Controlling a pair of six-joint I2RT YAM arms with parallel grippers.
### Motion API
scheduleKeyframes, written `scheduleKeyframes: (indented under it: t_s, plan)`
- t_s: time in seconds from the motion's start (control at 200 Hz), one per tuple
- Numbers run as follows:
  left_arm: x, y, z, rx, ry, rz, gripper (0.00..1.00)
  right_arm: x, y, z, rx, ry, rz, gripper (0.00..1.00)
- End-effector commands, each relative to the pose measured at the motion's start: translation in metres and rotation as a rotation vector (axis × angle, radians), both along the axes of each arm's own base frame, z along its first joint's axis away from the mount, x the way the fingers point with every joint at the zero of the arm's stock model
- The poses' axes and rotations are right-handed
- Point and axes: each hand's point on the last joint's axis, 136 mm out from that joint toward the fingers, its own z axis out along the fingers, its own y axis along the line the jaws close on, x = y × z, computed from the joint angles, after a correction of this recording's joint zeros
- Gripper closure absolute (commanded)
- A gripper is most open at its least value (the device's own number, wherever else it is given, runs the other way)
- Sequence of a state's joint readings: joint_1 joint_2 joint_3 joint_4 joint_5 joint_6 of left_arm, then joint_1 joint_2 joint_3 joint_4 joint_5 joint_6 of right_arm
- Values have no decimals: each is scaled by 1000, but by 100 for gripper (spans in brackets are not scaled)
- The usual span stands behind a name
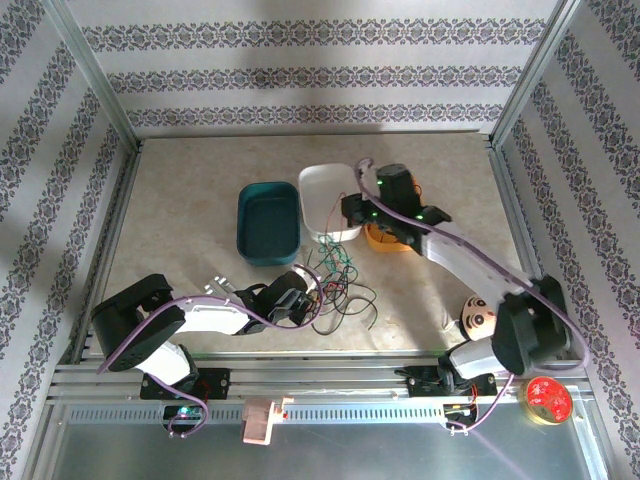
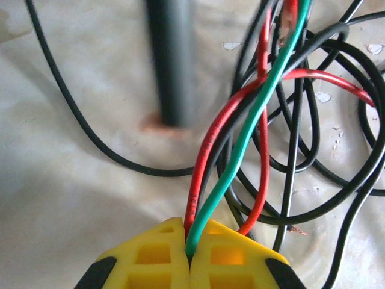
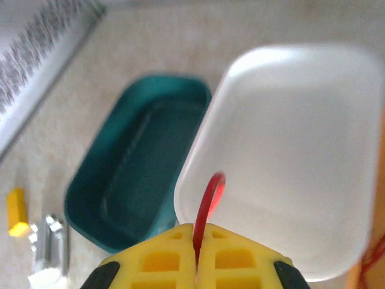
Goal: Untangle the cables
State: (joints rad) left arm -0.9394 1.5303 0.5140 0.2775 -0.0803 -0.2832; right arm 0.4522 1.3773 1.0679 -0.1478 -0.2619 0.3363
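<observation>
The cables [image 1: 338,285] lie in a loose tangle of red, green and black wires on the table, just below the two trays. My left gripper [image 1: 306,296] sits at the tangle's left edge. In the left wrist view its yellow jaws [image 2: 191,239] are shut on a green cable [image 2: 240,150] and a red cable [image 2: 201,174], with black loops [image 2: 337,192] spread beyond them. My right gripper [image 1: 350,212] hovers over the right edge of the white tray. In the right wrist view the right gripper [image 3: 197,233] is shut on a short arch of red cable [image 3: 207,201].
A teal tray [image 1: 268,222] and a white tray [image 1: 325,190] stand side by side at mid-table. An orange object [image 1: 385,240] sits right of the white tray. Small metal parts [image 1: 216,286] lie left of the tangle. A red lid [image 1: 548,398] rests near the right base.
</observation>
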Motion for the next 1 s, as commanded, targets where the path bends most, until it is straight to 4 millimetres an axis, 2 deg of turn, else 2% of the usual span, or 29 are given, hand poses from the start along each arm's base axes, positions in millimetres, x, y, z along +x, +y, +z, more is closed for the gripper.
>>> scheduleKeyframes:
  t_s: [0.0,0.215,0.52,0.7,0.994]
  plan:
    - [-2,10,-14,14,34,36,100,2,-39,50,7,-159,-122,100]
    - [-3,8,-22,22,52,32,100,-14,-101,125,30,-367,-305,100]
    - [-6,10,-28,41,67,24,100,-45,-162,197,33,-592,-518,100]
    - [-6,7,-27,44,71,9,100,-66,-196,227,-4,-700,-663,100]
    - [-6,7,-32,64,81,3,100,-108,-257,258,-55,-827,-965,100]
